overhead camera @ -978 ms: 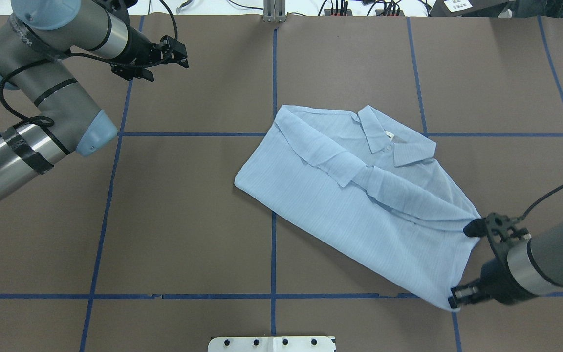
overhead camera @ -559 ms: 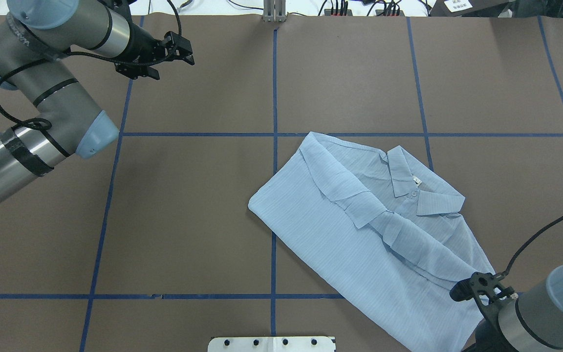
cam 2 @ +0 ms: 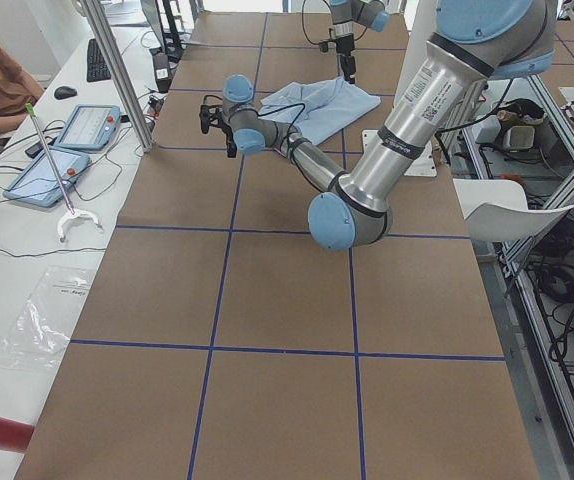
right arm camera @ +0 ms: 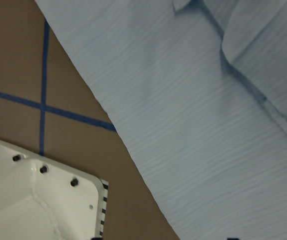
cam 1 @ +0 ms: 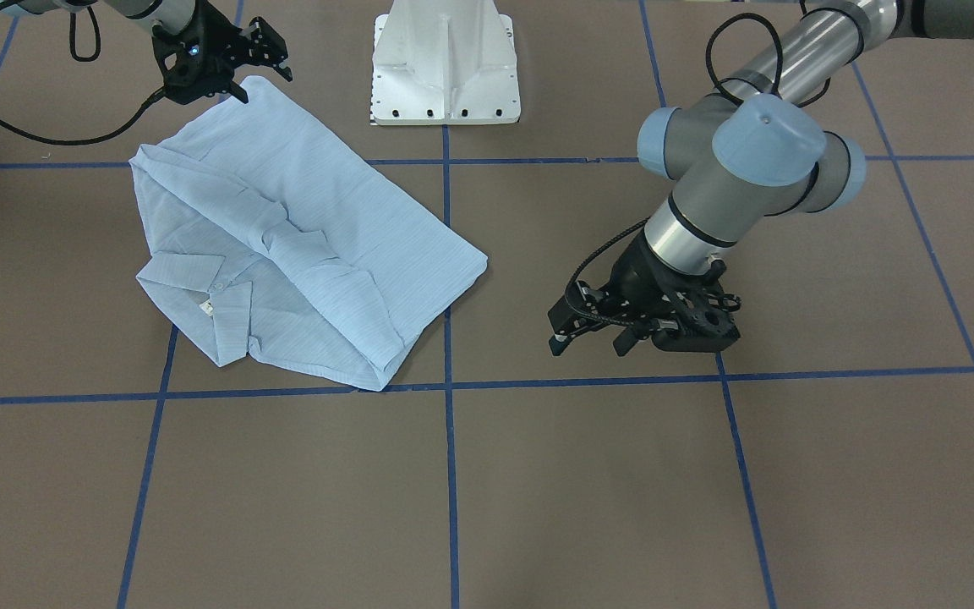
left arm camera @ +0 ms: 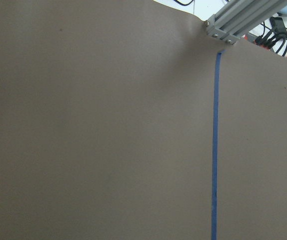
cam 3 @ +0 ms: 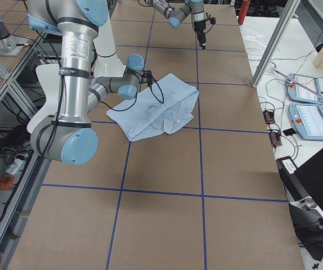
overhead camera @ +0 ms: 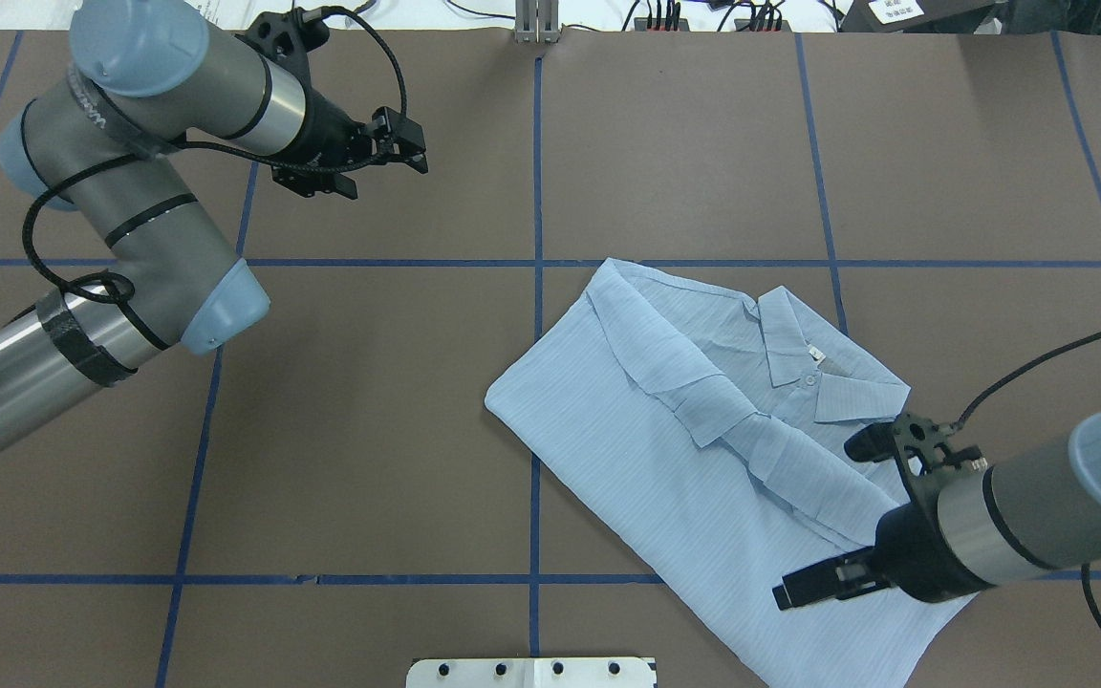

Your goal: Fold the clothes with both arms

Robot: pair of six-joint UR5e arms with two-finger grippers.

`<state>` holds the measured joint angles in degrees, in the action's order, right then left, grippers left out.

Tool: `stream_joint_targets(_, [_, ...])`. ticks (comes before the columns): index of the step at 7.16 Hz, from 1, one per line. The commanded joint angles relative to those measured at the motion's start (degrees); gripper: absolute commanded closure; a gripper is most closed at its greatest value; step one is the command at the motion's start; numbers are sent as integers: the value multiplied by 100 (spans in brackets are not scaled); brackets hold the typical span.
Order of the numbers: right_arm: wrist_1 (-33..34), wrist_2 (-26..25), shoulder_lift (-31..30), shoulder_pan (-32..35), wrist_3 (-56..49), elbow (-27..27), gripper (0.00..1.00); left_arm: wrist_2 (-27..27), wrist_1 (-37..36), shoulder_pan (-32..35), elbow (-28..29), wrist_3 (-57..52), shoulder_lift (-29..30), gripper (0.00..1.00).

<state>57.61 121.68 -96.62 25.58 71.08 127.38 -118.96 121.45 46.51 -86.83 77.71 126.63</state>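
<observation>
Jaws on your right arm (overhead camera: 1019,526) stand spread wide and pinch nothing. They are over the 4 o'clock corner of the pale blue shirt (overhead camera: 665,449), which lies at about 4 o'clock on the brown surface (overhead camera: 369,430) seen from overhead. That shirt lies folded flat and slanted, collar (overhead camera: 813,373) toward 2 o'clock, with a sleeve laid across its front. Your left arm (overhead camera: 159,86) also has its jaws apart and empty, at 10 o'clock, well apart from the cloth.
</observation>
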Motion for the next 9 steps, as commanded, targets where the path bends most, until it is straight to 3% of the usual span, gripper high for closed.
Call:
stream_joint_targets(1, [-4, 13, 152, 1190, -6, -2, 0, 170, -427, -893, -351, 855, -15, 1])
stream_joint_targets(3, [-4, 74, 143, 1633, -15, -20, 0, 846, -586, -1800, -431, 1516, -16, 3])
stream_joint_targets(6, [-4, 75, 170, 1652, -15, -20, 0, 936, -649, -2076, -248, 1686, -16, 11])
stream_joint_targets(9, [-4, 84, 135, 1661, -15, -29, 0, 1112, -649, -2111, -80, 1703, 90, 31])
